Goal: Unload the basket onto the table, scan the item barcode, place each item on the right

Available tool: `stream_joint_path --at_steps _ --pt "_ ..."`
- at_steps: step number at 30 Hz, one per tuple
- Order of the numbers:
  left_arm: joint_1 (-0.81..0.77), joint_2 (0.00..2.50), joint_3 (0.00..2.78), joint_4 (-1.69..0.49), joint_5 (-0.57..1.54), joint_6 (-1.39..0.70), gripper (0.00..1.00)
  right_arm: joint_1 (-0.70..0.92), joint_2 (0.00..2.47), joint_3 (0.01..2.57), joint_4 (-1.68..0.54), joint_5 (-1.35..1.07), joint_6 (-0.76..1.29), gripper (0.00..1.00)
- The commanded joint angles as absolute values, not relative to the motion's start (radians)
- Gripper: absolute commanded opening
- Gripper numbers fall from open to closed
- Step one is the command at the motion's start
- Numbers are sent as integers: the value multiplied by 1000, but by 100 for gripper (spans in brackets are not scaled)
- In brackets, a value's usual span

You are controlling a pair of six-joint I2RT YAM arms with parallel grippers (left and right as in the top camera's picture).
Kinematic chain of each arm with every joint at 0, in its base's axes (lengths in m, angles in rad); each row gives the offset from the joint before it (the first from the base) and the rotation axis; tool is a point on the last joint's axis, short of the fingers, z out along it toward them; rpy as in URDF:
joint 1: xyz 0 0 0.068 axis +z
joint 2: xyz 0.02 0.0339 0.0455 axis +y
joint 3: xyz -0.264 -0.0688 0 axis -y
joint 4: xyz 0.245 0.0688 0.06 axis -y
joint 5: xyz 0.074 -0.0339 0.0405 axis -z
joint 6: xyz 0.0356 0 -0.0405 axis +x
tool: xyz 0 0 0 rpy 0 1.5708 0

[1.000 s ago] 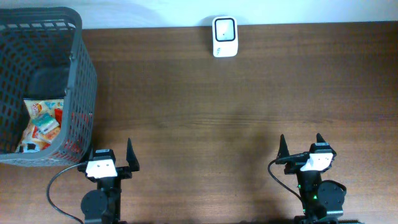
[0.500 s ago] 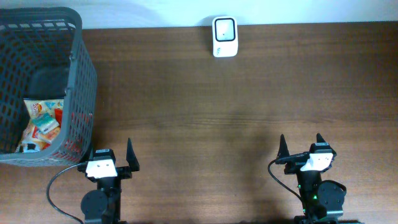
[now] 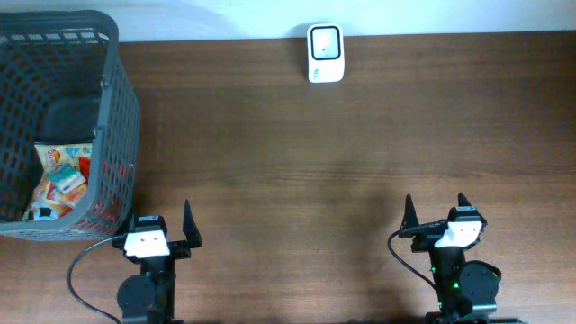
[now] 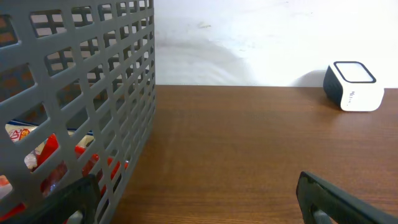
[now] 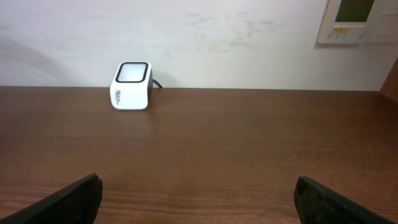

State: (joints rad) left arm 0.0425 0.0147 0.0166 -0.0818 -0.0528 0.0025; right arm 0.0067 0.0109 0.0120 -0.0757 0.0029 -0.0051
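Go with left gripper (image 3: 160,218), fingers spread wide and empty like right gripper (image 3: 435,202), parked just beside grey mesh basket (image 3: 121,99), snack packets (image 3: 58,175) inside, ahead-left over the wall, barcode scanner (image 3: 325,40) far-centre.

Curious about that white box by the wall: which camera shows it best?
Left wrist view: the white box looks largest there, top and sides showing. Right wrist shows it smaller; overhead gives its top and front.

Mock shop checkout, barcode scanner (image 3: 325,40), shopping basket (image 3: 122,126), wooden table (image 3: 315,162)
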Motion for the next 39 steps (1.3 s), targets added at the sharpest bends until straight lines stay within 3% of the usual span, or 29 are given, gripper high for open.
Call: stream_joint_path --at_steps 1,26,34,39 --pt "49 12 9 -80 -41 -7 99 13 6 6 -82 9 -11 98" --pt "49 12 9 -54 -10 -9 99 13 6 6 -82 9 -11 98" --pt "49 12 9 76 397 -11 99 13 6 6 -82 9 -11 98" --pt "49 12 14 229 491 -12 99 13 6 6 -82 9 -11 98"
